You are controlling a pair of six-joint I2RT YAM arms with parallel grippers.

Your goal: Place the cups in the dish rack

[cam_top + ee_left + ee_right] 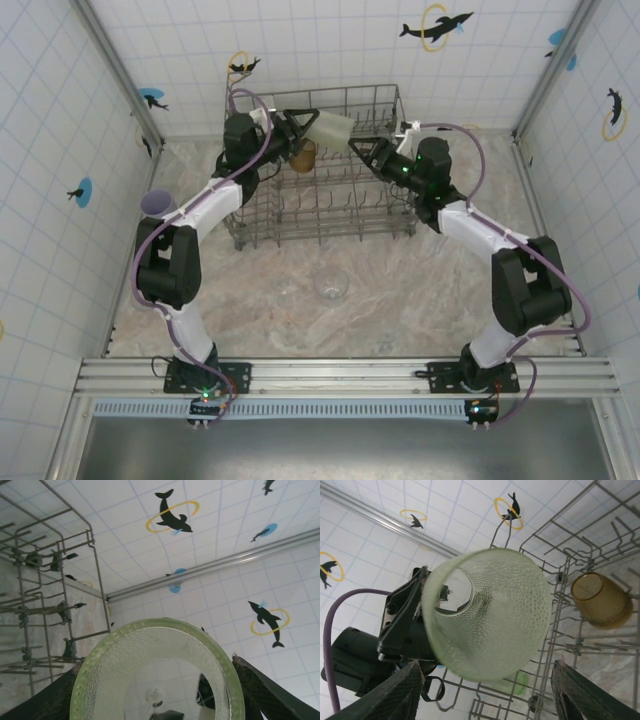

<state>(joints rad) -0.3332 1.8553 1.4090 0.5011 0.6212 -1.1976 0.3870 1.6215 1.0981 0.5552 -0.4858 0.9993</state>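
My left gripper (306, 126) (156, 666) is shut on a pale green cup (334, 128) (150, 670) and holds it on its side above the back of the grey wire dish rack (322, 236) (56, 605). In the right wrist view the same cup (495, 610) hangs above my right gripper (362, 148) (485, 666), whose fingers stand wide apart and clear of it. An amber cup (303, 155) (601, 600) lies inside the rack (592, 545).
A lilac cup (157, 203) stands by the left wall beside my left arm. A clear cup (331, 285) sits on the marble table in front of the rack. Tiled walls close in the left, back and right sides.
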